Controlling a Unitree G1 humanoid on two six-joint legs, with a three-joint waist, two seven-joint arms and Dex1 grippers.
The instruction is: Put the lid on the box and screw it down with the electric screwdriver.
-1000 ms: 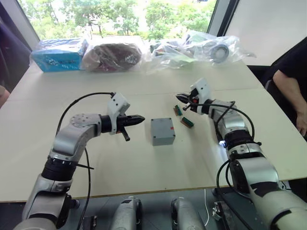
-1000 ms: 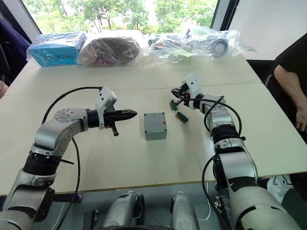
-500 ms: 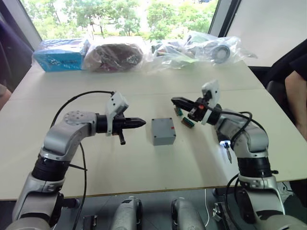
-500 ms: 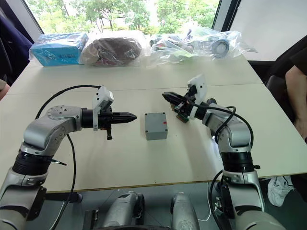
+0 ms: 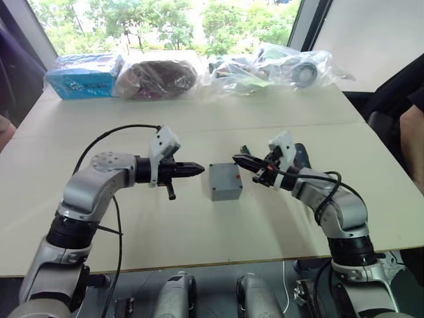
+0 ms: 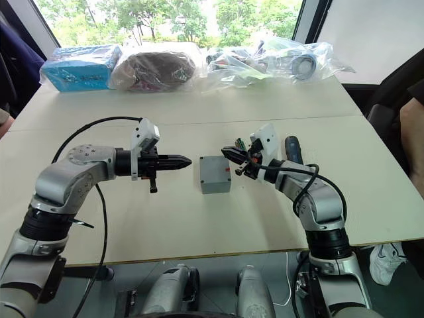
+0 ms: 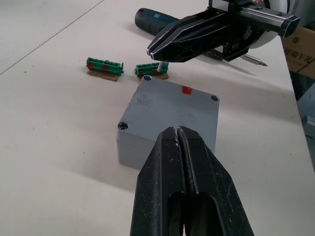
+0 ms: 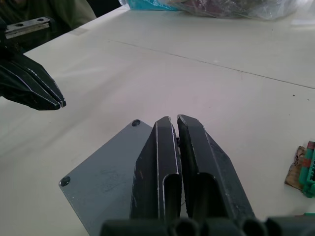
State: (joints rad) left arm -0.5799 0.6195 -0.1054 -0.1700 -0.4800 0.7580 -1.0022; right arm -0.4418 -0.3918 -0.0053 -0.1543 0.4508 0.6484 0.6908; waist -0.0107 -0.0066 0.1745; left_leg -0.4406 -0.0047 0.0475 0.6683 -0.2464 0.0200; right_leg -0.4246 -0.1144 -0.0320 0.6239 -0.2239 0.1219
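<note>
You had the box (image 5: 224,181) mid-table with its lid (image 7: 175,104) already seated, the left gripper (image 5: 197,170) and right gripper (image 5: 238,159) flanking it, both pinched together and empty. The screwdriver (image 7: 156,19) lay far right; it looked stiff and smooth, so grip mid-barrel.

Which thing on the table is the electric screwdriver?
Find the grey box mid-table, then look past the right gripper, beside the right arm. The screwdriver lies flat there: a dark, pen-shaped tool, far longer than the two small green pieces near the box.
</note>
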